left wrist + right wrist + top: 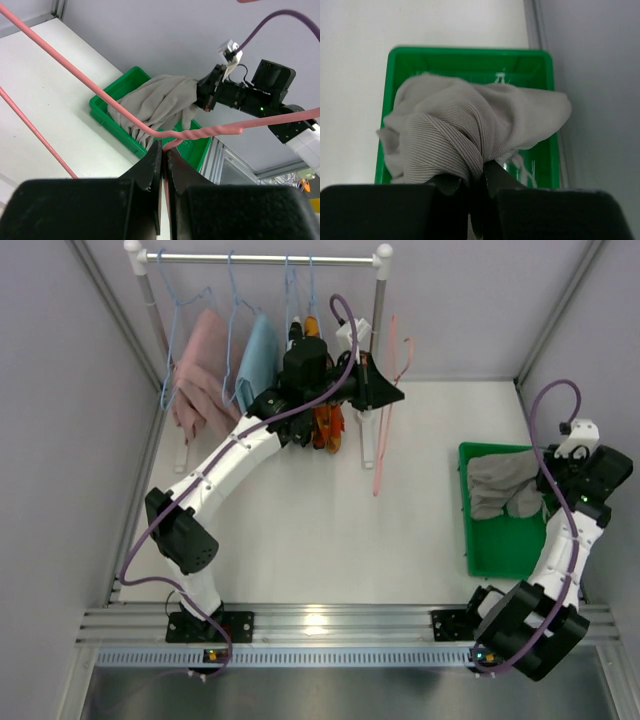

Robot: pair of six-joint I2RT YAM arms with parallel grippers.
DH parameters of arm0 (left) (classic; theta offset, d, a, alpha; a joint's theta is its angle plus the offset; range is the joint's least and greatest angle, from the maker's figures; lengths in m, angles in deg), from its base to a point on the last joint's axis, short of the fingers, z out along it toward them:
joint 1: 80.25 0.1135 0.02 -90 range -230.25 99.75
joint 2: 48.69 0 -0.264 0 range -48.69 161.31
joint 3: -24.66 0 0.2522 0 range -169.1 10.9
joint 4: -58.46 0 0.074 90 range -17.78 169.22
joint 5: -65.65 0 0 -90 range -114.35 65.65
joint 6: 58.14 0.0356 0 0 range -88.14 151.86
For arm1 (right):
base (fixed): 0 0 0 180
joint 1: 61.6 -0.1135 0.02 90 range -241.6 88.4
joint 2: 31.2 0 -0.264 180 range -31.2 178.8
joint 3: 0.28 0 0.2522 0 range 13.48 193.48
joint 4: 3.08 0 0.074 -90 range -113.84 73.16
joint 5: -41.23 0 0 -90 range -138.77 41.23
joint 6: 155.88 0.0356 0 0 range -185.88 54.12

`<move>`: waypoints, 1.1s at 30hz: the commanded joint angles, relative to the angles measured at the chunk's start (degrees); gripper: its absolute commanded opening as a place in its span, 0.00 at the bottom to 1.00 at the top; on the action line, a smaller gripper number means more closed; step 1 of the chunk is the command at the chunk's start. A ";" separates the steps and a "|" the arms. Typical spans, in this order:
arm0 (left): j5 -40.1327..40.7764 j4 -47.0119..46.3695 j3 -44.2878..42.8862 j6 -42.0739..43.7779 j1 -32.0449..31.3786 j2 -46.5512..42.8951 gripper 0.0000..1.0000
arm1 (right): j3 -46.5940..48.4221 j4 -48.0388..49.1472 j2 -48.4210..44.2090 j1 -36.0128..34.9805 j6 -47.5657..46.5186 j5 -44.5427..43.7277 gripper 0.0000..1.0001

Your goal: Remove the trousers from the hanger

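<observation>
Grey trousers [470,125] gripped, pink hanger [210,132] pinched

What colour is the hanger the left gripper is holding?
Pink; the hanger shows best in the left wrist view.

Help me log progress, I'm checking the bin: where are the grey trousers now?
In the top view the grey trousers are at the table's right side, hanging from the shut right gripper into the green bin.

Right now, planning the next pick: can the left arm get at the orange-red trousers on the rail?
Probably not yet. The left gripper is shut on the pink hanger, so its jaws are occupied, though the orange-red trousers hang close by that arm.
</observation>
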 commanded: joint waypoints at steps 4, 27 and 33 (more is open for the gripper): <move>-0.61 -2.61 2.00 1.60 0.35 -3.68 0.00 | -7.29 -16.10 -9.95 3.25 -15.20 6.20 0.07; 2.10 -5.34 2.71 -4.63 -0.43 -2.89 0.00 | 26.65 -38.27 -7.82 -4.36 9.82 41.80 0.84; 3.96 -6.92 1.82 -6.83 -1.32 -1.84 0.00 | 12.65 1.18 -13.85 -35.53 38.56 22.03 0.74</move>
